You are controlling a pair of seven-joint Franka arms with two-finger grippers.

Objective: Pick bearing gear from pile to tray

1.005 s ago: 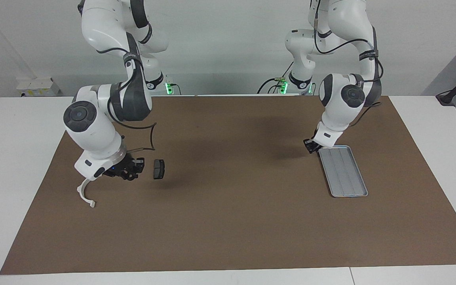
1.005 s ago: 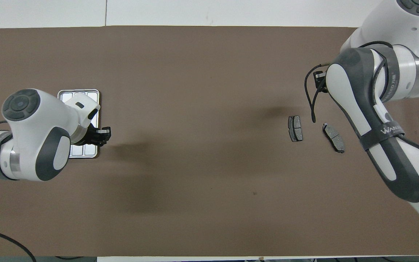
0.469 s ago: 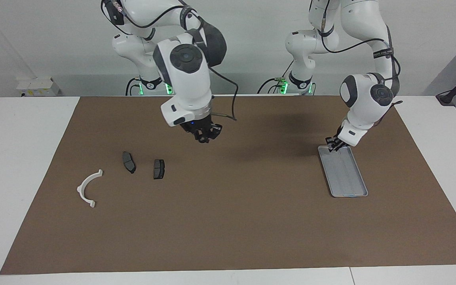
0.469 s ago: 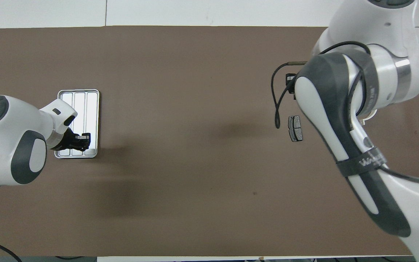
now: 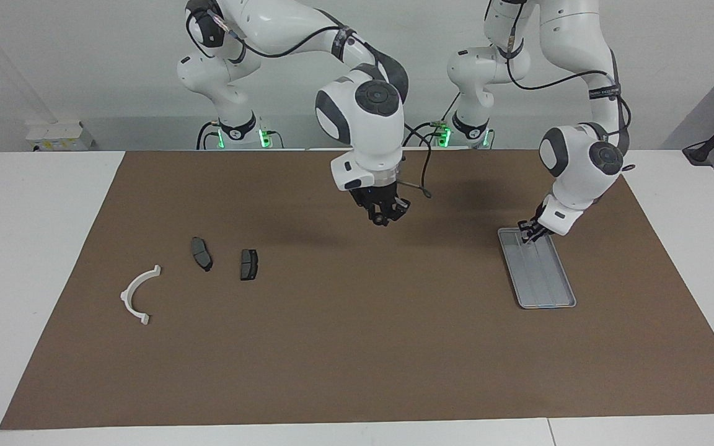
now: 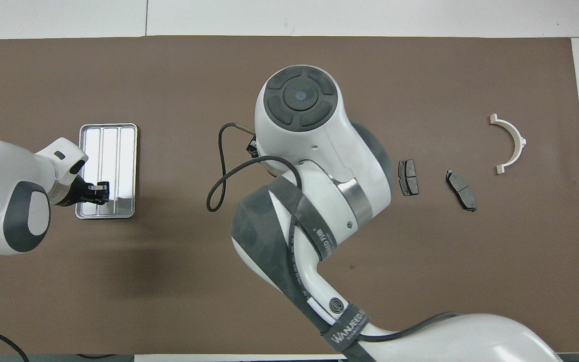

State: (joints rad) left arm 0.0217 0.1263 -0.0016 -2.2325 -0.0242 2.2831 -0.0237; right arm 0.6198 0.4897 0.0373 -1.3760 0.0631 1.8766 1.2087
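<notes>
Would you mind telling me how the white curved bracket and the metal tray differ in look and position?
The white curved bracket is an open half-ring, while the metal tray is a flat rectangle with a low rim and lengthwise ridges. The bracket is white; the tray is silver-grey. The bracket lies toward the right arm's end of the table with nothing over it, whereas the tray lies toward the left arm's end with the left gripper over its nearer end. Both rest flat on the brown mat.

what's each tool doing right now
left tool: shut, over the tray.
right tool: over the mat's middle, grip cannot be told.
</notes>
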